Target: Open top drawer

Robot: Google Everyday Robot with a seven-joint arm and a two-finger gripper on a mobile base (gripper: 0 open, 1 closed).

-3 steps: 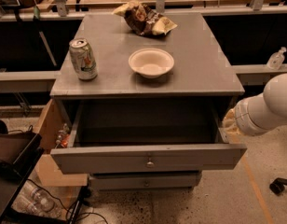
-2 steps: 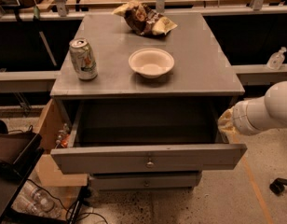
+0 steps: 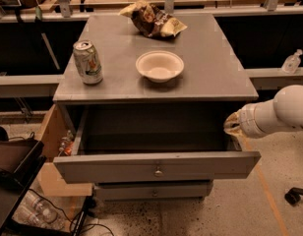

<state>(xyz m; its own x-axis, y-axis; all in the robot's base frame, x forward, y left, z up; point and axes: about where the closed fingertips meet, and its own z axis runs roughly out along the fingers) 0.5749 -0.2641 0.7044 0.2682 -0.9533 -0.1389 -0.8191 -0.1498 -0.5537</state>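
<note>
The top drawer (image 3: 156, 166) is pulled far out of the grey cabinet, its wide flat front panel facing me with a small round metal knob (image 3: 158, 171) at centre. Its deep grey box looks empty. My gripper (image 3: 232, 124) reaches in from the right on a white arm (image 3: 279, 113) and sits at the drawer's right side wall, near the cabinet's front right corner, above the panel's right end. A narrower closed drawer (image 3: 154, 191) shows just below.
On the cabinet top (image 3: 210, 68) stand a soda can (image 3: 88, 62) at the left, a white bowl (image 3: 160, 66) in the middle and a crumpled chip bag (image 3: 151, 18) at the back. A cardboard box (image 3: 52, 146) and dark bin (image 3: 14, 161) are at the left. A bottle (image 3: 291, 61) is at the right.
The arm and gripper have shifted slightly to the left and down along the drawer's right side. The drawer stays open as before.
</note>
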